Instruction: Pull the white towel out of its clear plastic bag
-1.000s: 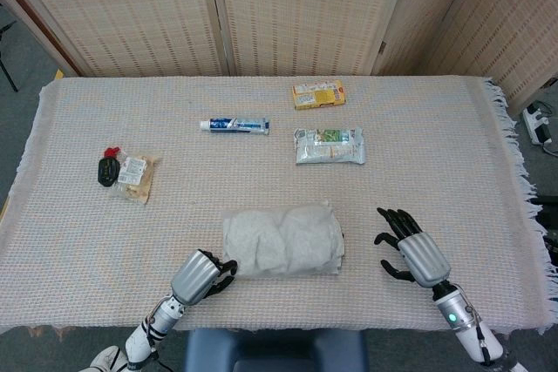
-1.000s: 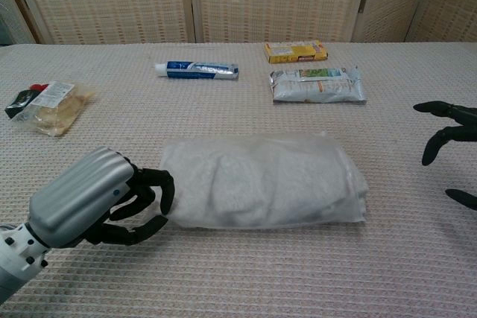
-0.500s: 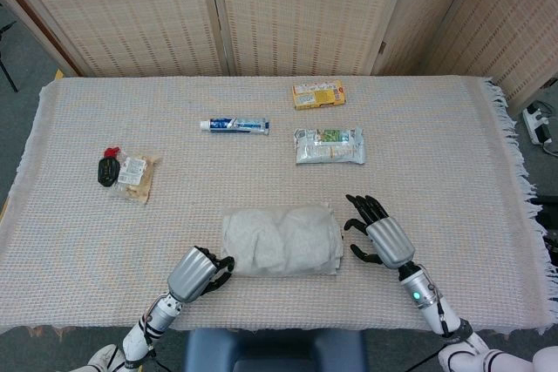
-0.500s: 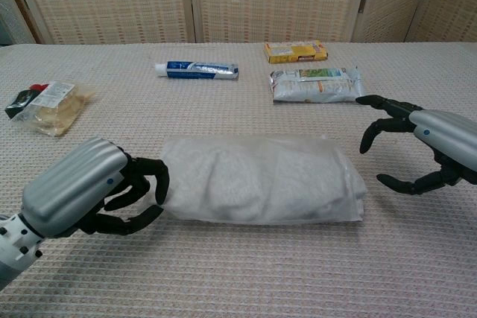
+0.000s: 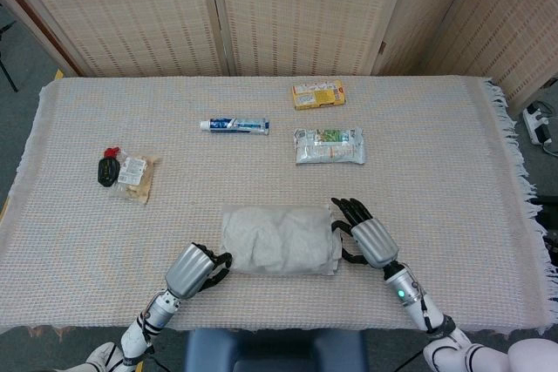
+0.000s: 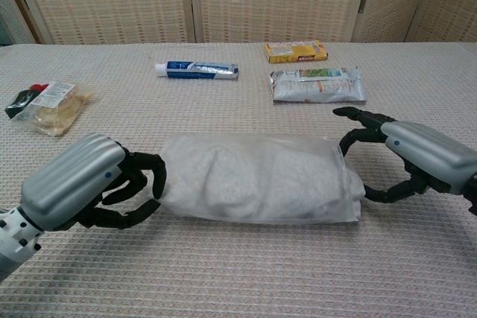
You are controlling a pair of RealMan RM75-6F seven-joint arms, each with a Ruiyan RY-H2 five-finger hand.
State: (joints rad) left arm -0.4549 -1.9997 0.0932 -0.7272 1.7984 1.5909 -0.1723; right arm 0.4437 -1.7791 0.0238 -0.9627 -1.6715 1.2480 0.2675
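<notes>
A woven cloth covered the table [image 5: 436,128], with wicker screens behind. The white towel [image 6: 246,176], inside its clear plastic bag [image 6: 339,191], lay near the table's front edge between the two hands, its long axis running from one hand to the other. The left hand [image 6: 82,191] sat at the bag's left end, fingers curled against it; whether it truly gripped the plastic could not be told. The right hand [image 6: 406,161] was at the opposite end, fingers spread and hooked around the bag's end without visibly pinching anything. Both were about equally near. The pull would likely run along the towel's length.
</notes>
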